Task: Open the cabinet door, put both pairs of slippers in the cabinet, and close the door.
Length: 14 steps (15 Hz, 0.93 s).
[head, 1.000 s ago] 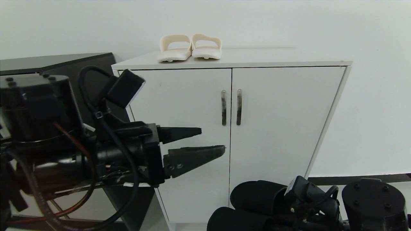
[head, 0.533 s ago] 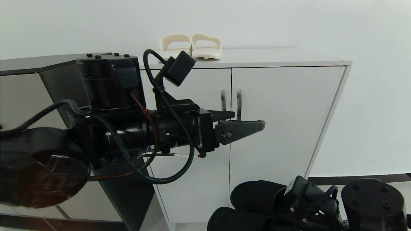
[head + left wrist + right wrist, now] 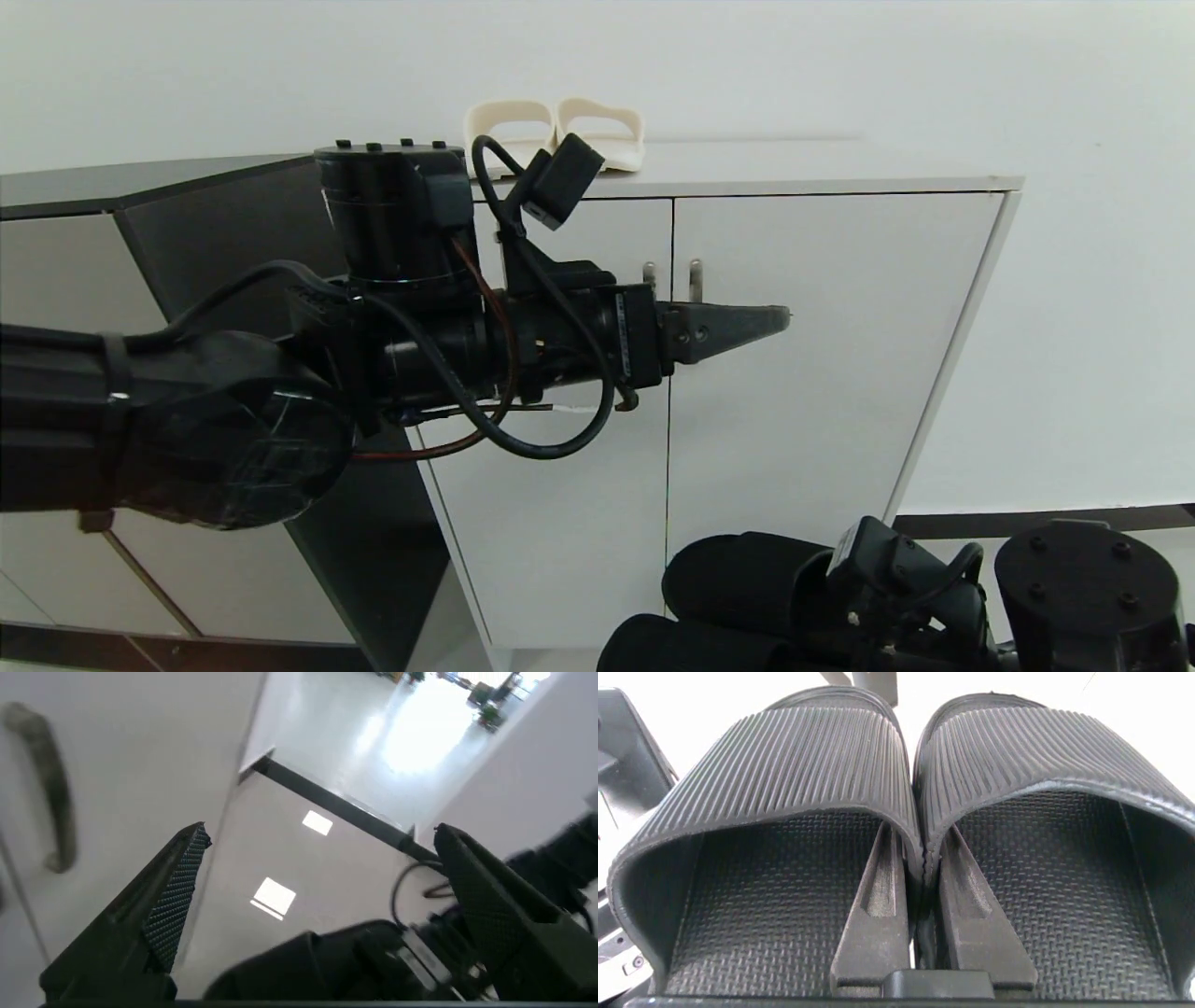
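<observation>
My left claw [image 3: 322,840] is spread wide and held level in front of the cabinet [image 3: 840,177], at handle height. One handle [image 3: 47,793] sits farther ahead and off to the left, well clear of the fingers. Both doors [image 3: 822,373] are shut. The cream slippers [image 3: 602,131] lie on the cabinet's top. My right claw [image 3: 920,887], low by the cabinet's foot, pinches the black slippers [image 3: 813,775] together by their inner walls (one finger inside each shoe).
</observation>
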Motion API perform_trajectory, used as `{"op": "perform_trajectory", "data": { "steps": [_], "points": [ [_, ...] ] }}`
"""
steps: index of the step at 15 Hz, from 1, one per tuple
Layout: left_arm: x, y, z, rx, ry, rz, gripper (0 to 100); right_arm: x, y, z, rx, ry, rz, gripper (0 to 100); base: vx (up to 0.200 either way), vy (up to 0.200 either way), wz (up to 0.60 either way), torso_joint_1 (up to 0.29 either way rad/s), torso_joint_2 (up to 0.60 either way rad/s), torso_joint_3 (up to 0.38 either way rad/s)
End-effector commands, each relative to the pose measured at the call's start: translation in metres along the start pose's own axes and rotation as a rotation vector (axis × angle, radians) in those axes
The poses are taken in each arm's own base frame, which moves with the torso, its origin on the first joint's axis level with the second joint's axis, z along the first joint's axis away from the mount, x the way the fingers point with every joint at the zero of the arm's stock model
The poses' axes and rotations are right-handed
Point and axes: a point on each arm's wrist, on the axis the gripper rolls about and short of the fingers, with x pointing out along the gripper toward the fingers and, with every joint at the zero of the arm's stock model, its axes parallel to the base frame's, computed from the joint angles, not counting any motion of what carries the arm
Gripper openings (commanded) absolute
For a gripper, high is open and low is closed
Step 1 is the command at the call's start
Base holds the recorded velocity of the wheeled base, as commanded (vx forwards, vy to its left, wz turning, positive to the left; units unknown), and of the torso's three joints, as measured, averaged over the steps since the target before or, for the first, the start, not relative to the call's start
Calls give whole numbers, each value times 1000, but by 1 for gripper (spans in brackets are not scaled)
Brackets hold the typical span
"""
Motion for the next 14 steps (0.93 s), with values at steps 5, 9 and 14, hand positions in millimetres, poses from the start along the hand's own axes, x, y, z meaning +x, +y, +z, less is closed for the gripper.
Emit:
{"op": "perform_trajectory", "data": {
  "steps": [5,9,14],
  "points": [
    [17,23,-4,-9,-15,106,100,0,-2,1,3,-10,-7,0,0,0,0,0,0,0],
    [21,34,-2,-7,-33,158,100,0,-2,1,3,-10,-7,0,0,0,0,0,0,0],
    [27,58,-4,-15,-35,203,100,0,-2,1,3,-10,-7,0,0,0,0,0,0,0]
  ]
}}
